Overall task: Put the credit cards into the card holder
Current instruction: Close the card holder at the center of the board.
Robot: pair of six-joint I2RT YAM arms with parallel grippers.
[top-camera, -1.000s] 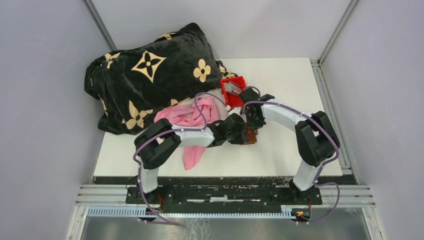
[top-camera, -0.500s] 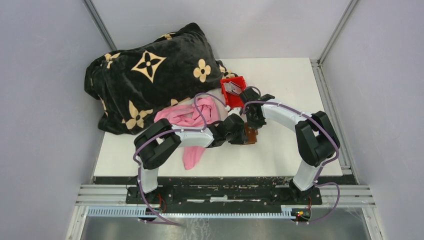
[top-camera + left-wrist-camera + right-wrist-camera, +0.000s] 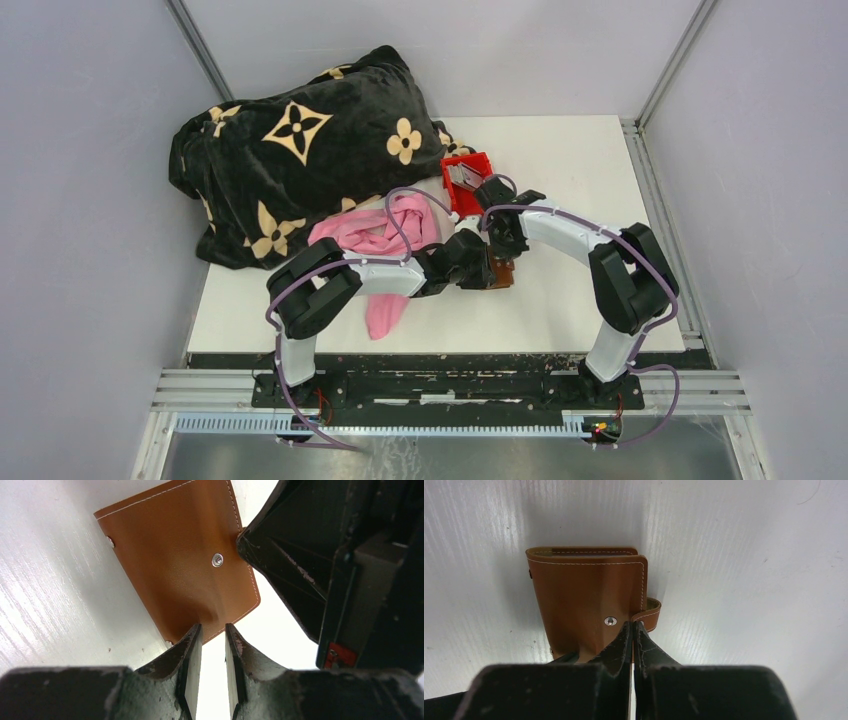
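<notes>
White table (image 3: 560, 170) | left hand (image 3: 214, 645) pinching card holder (image 3: 175, 555) edge | right hand (image 3: 632, 630) closed at its strap (image 3: 650, 616)

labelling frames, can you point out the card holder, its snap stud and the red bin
card holder (image 3: 584, 595): right wrist view, middle of the brown leather cover
snap stud (image 3: 610, 621): right wrist view, the metal button's face
red bin (image 3: 463, 166): top view, its rim beside the blanket

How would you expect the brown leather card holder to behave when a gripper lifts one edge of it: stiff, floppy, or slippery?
The card holder would probably flex rather than stay rigid: its cover dents near the left gripper. Its smooth leather looks fairly slippery on the white table, so a push may slide it. The loose strap would likely flap.
</notes>
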